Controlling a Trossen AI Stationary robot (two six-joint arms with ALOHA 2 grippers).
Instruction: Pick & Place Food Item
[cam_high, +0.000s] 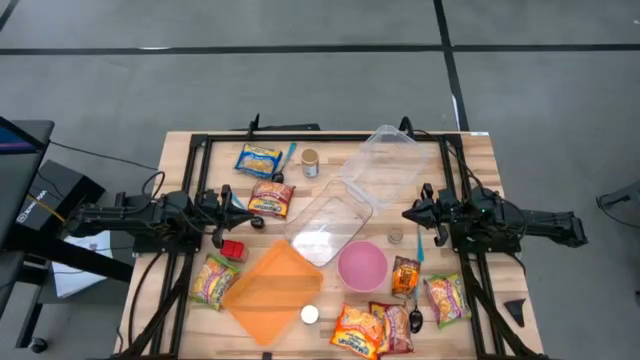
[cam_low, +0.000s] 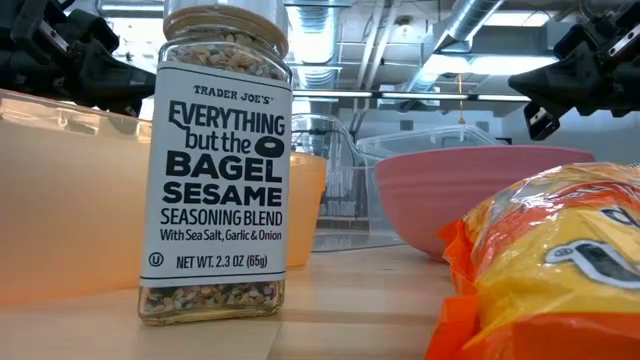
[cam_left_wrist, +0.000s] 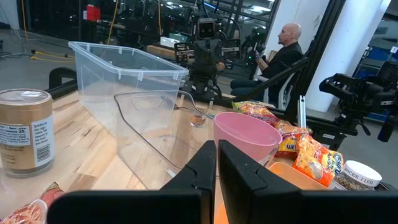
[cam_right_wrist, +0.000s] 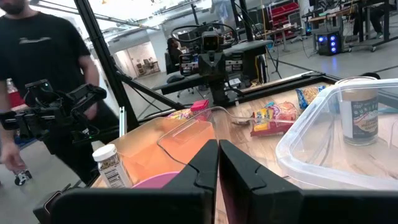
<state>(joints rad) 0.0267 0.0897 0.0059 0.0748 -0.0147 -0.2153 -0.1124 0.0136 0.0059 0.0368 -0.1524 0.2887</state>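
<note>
Several snack packets lie flat on the wooden table: a yellow and blue one (cam_high: 259, 159) at the far side, a red and orange one (cam_high: 272, 198) just right of my left gripper (cam_high: 250, 212), and more (cam_high: 212, 280) (cam_high: 445, 298) (cam_high: 360, 328) near the front. My left gripper is shut and empty above the table's left part, its fingers (cam_left_wrist: 217, 158) closed together. My right gripper (cam_high: 408, 214) is shut and empty above the right part, its fingers (cam_right_wrist: 219, 158) closed. A small orange packet (cam_high: 405, 275) lies by the pink bowl (cam_high: 362, 265).
Two clear plastic tubs (cam_high: 385, 165) (cam_high: 330, 225) stand mid-table, with an orange container (cam_high: 272, 290) at the front. A seasoning jar (cam_low: 215, 160) stands at the front edge, and a brown jar (cam_high: 310, 162) at the far side. A small red item (cam_high: 233, 249) and a spoon (cam_high: 415, 320) also lie there. People show beyond the table.
</note>
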